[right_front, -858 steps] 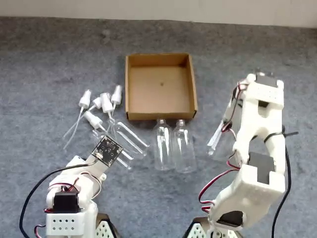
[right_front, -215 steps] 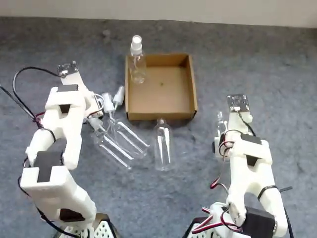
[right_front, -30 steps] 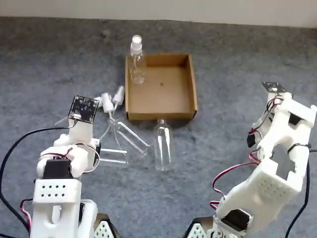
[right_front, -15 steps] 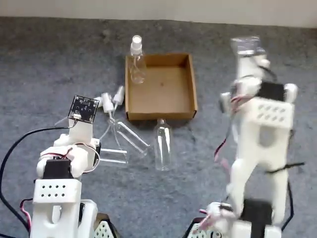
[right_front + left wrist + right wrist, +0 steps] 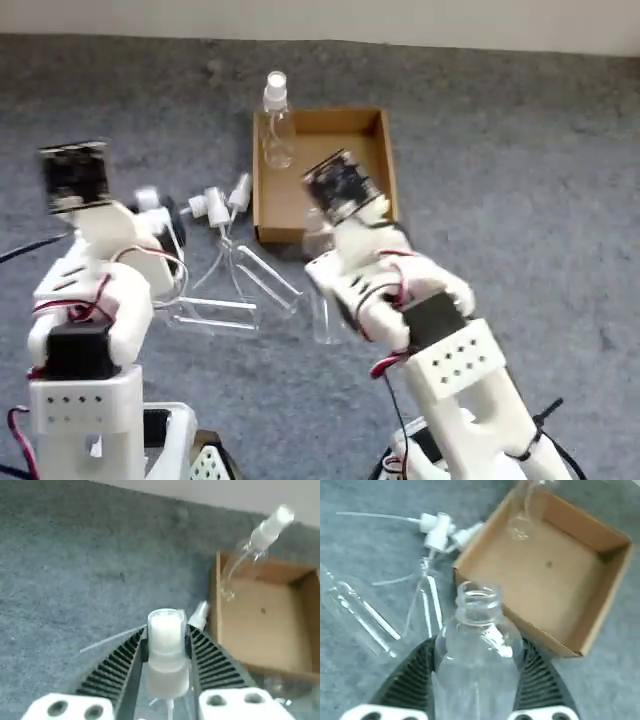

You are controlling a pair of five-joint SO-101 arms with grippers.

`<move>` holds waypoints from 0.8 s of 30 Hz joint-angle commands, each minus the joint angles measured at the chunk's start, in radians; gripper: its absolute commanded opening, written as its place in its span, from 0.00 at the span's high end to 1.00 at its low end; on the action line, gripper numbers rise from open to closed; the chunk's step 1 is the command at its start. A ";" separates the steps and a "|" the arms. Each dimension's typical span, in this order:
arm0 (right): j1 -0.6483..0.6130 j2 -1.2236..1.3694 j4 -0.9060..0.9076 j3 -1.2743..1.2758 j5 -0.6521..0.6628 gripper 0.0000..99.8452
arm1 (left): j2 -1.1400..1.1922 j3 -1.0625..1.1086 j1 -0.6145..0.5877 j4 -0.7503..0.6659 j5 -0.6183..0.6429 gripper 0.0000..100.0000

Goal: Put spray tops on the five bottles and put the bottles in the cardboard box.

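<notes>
Capping step in hand: left gripper (image 5: 166, 636) jaws are clamped on a spray top (image 5: 166, 660), its head poking out past the tips. Right gripper (image 5: 477, 649) jaws are clamped around an open bottle (image 5: 478, 605), neck clear of the tips. Next I'd line the top over that mouth and seat it, which needs both arms close. The cardboard box (image 5: 565, 590) lies beyond the right jaws, with one capped bottle (image 5: 277, 125) standing inside.

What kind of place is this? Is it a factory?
Probably a small robot practice bench, not a factory. Over a grey felt-like tabletop beside a cardboard box, the left tool grips a spray top and the right tool a clear bottle.
</notes>
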 commanded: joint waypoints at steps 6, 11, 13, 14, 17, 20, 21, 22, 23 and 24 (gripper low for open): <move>-0.133 -0.041 -0.185 0.185 -0.006 1.00 | -0.015 -0.102 0.025 -0.021 0.264 0.99; -0.222 -0.041 -0.245 0.263 -0.005 1.00 | -0.107 -0.082 0.015 -0.034 0.310 1.00; -0.229 -0.041 -0.271 0.289 0.032 1.00 | -0.194 -0.039 -0.012 -0.038 0.311 1.00; -0.231 -0.041 -0.282 0.297 0.058 1.00 | -0.245 -0.010 -0.033 -0.044 0.308 1.00; -0.231 -0.041 -0.291 0.315 0.084 1.00 | -0.397 0.113 -0.081 -0.127 0.307 1.00; -0.231 -0.041 -0.289 0.314 0.084 1.00 | -0.521 0.252 -0.090 -0.226 0.258 0.99; -0.231 -0.041 -0.289 0.315 0.084 1.00 | -0.552 0.288 -0.085 -0.247 0.230 1.00; -0.231 -0.041 -0.289 0.317 0.084 1.00 | -0.579 0.315 -0.085 -0.261 0.213 1.00; -0.231 -0.041 -0.289 0.317 0.084 1.00 | -0.598 0.335 -0.085 -0.265 0.213 1.00; -0.231 -0.041 -0.289 0.317 0.084 1.00 | -0.608 0.351 -0.085 -0.265 0.210 0.99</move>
